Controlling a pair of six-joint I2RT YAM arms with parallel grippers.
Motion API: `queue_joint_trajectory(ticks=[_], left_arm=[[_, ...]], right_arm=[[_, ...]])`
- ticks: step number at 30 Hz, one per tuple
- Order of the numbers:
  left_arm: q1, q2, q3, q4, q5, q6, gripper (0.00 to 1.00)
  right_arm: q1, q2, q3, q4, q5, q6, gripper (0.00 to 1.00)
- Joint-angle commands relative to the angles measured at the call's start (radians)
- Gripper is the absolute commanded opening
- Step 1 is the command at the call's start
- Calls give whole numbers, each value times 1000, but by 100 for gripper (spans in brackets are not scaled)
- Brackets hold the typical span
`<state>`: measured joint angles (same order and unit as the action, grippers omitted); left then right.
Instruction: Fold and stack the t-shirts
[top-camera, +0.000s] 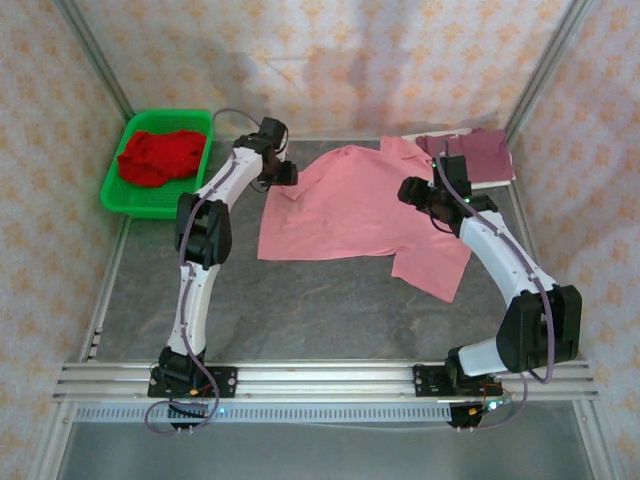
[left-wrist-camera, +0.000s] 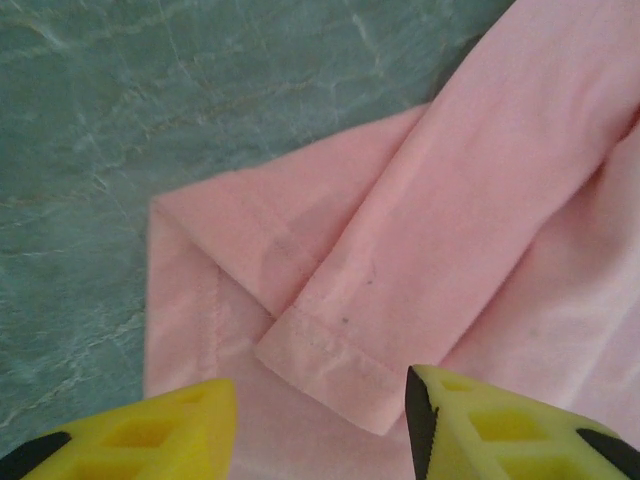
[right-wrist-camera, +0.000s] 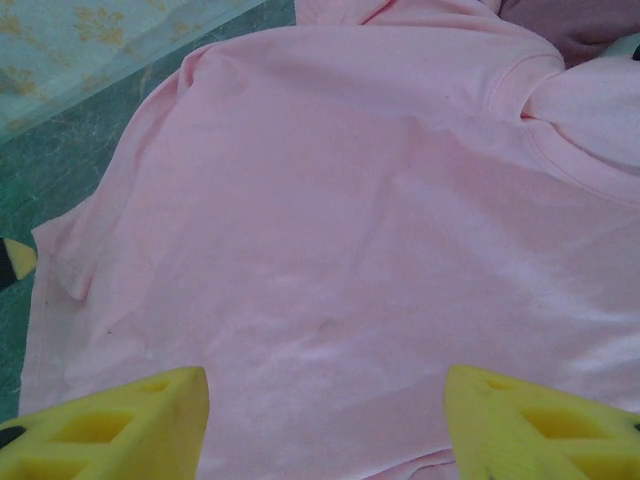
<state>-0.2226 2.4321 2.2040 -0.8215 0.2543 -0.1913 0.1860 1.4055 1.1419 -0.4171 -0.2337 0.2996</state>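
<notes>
Grey marbled worktop (top-camera: 300, 310) carrying the salmon-pink t-shirt (top-camera: 350, 215), spread flat at centre with one sleeve folded inward. Left fingers (left-wrist-camera: 150, 440) stand apart over that sleeve; right fingers (right-wrist-camera: 120, 425) stand apart above the chest.

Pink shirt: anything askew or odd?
Yes. The pink shirt isn't flat: one sleeve is doubled over onto the body at its left edge, and a flap juts out skewed at the near right.
</notes>
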Motion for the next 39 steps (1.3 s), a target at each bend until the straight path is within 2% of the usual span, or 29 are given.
queue_joint_trajectory(ticks=[1,7,11,17,21,23,28,35,39], left_arm=[[-4,47,50,-38,13,-13,48],[-5,99,89,-45,21,-25,45],[-12,97,91,-46,22,-29,20],[-14,73,90,-51,17,-35,6],[-16,53,94,-68,-3,-39,6],[-15,38,91,-69,-9,-36,0],[-15,15,115,-70,-29,-27,0],[11,74,317,-141,-74,-19,0],[35,83,355,-89,-92,-14,0]], right_arm=[[-6,-2,1,19,17,1,64],[-5,-3,-4,19,15,6,64],[-6,-6,-5,12,26,3,64],[-5,-4,-5,14,25,1,64],[-6,-5,-7,12,25,1,64],[-5,-3,-7,12,27,1,64],[-6,-1,-5,14,27,0,64],[-5,-1,2,0,37,-7,64],[-5,-9,2,-6,48,-11,64]])
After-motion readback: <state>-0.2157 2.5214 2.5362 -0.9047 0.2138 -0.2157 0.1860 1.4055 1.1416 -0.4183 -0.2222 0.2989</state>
